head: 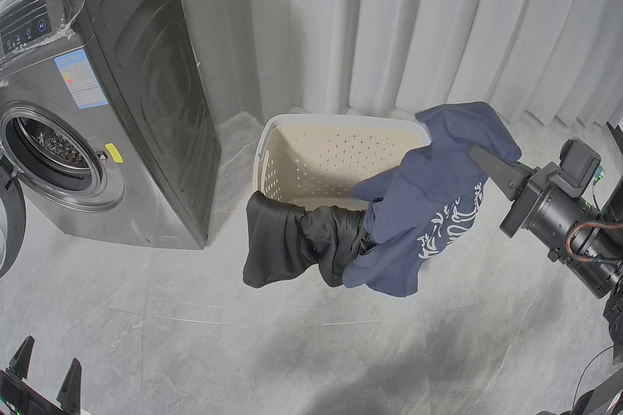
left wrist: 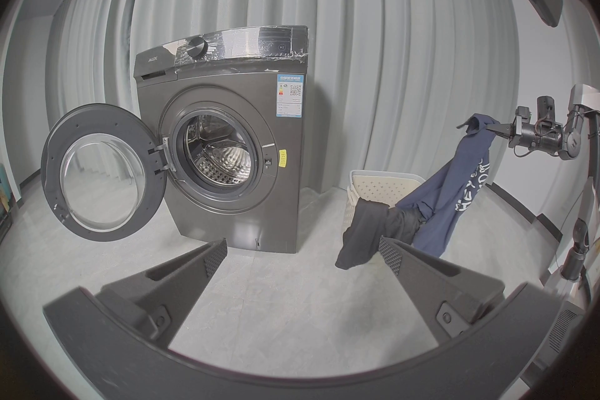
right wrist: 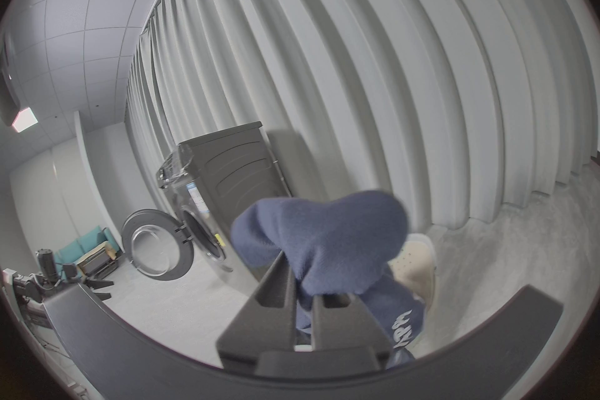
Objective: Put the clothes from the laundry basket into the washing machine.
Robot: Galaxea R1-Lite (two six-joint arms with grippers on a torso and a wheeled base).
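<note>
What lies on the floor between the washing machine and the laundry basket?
Only bare grey floor separates the washing machine from the laundry basket; the head view shows it.

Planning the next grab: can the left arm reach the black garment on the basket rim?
Probably yes: black garment hangs outside the basket, bare floor lies between, and the left end effector is open, empty.

The washing machine (head: 149,111) is dark metallic grey, with a pale blue label (head: 81,79) and a small yellow sticker (head: 113,152) on its front. The laundry basket (head: 324,160) is cream with a white rim, its walls patterned with rows of small star-shaped holes. The navy garment (head: 441,176) bears white lettering; the black garment (head: 292,241) is plain. The curtain (head: 422,1) is white, the floor (head: 259,338) pale grey with faint veining. The right tool (head: 483,157) and left tool (head: 49,355) are black.
</note>
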